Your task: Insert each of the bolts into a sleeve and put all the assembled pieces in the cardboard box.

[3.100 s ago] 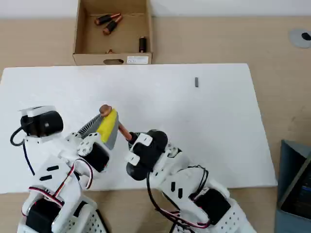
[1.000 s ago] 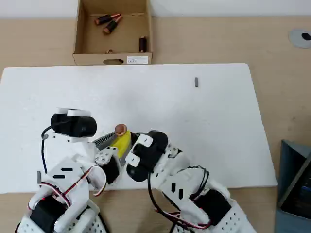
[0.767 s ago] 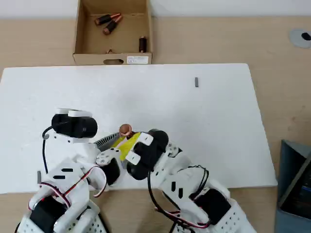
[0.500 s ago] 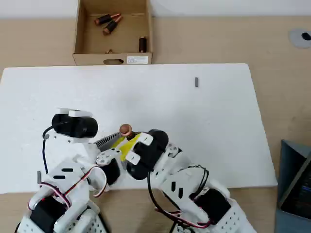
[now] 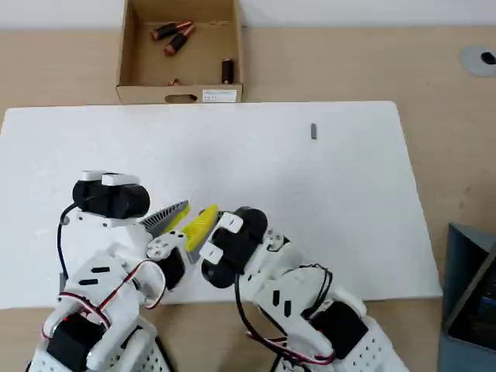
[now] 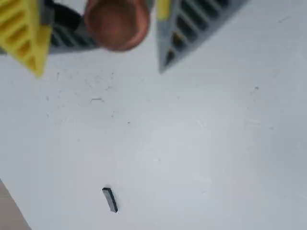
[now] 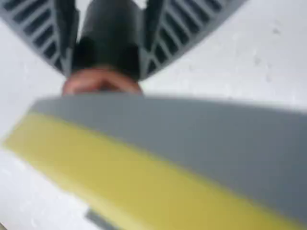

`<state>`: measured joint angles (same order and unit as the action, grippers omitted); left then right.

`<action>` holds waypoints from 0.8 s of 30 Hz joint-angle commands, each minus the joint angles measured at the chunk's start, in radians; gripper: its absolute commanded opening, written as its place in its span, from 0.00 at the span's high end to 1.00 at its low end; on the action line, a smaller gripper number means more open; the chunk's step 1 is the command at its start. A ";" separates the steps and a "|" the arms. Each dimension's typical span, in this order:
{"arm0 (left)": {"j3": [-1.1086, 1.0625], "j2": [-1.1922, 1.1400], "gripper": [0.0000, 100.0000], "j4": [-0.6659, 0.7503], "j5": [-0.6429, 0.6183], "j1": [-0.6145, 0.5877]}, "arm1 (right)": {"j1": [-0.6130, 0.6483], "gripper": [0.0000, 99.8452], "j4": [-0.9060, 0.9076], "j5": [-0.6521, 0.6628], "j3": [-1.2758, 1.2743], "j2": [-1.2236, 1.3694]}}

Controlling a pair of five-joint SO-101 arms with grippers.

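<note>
Starting on the left: your left fingers (image 5: 201,223) are spread wide, one grey and one yellow, low over the white worktop (image 5: 325,201), and they've got hold of nothing. In the left wrist view those fingers (image 6: 26,38) sit on either side of the round copper head of the bolt (image 6: 116,23) without touching it.

The bolt's head (image 7: 100,82) pokes out of the end of a black sleeve (image 7: 112,36). Your right fingers (image 7: 36,28) are clamped on that sleeve from both sides, so the bolt and sleeve hang in the right arm's grip, right by the left arm's tips. One left finger crosses close in front of the right wrist camera.

Straight past the two arms, on the bare wood just beyond the far edge of the white sheet, you've got the cardboard box (image 5: 122,54). It already has assembled pieces in it: a copper-and-black pair (image 5: 173,36) lying together towards the back, and a dark one (image 5: 227,70) against the right wall.

Further right, a small dark piece (image 5: 313,131) lies on its own on the white, well apart from both arms. Off the right edge there's a grey-blue bin (image 5: 465,271).
</note>
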<state>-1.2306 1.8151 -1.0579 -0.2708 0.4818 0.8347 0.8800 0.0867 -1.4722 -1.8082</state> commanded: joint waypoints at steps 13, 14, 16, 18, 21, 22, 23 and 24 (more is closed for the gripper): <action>0.138 0.008 0.99 0.003 0.126 -0.367 | -0.019 0.99 -0.023 -0.015 0.025 -0.113; 0.123 0.008 0.99 0.003 0.150 -0.411 | -0.047 0.99 -0.021 -0.031 0.027 -0.111; 0.086 0.008 1.00 0.003 0.193 -0.496 | -0.116 0.99 0.000 -0.043 0.027 -0.110; 0.025 0.008 1.00 0.003 0.229 -0.569 | -0.182 0.99 0.021 -0.043 0.030 -0.110; -0.080 0.008 1.00 0.003 0.264 -0.641 | -0.237 0.99 0.081 -0.044 0.070 -0.110; -0.117 0.008 1.00 0.005 0.262 -0.658 | -0.242 0.99 0.101 -0.044 0.091 -0.110; -0.153 0.008 1.00 0.008 0.262 -0.669 | -0.243 0.99 0.120 -0.046 0.111 -0.108; -0.192 0.008 1.00 0.008 0.262 -0.674 | -0.243 0.99 0.135 -0.063 0.133 -0.107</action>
<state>-1.3518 1.8167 -1.0579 -0.0176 -0.1580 0.6183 0.9874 0.0529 -1.4538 -1.8082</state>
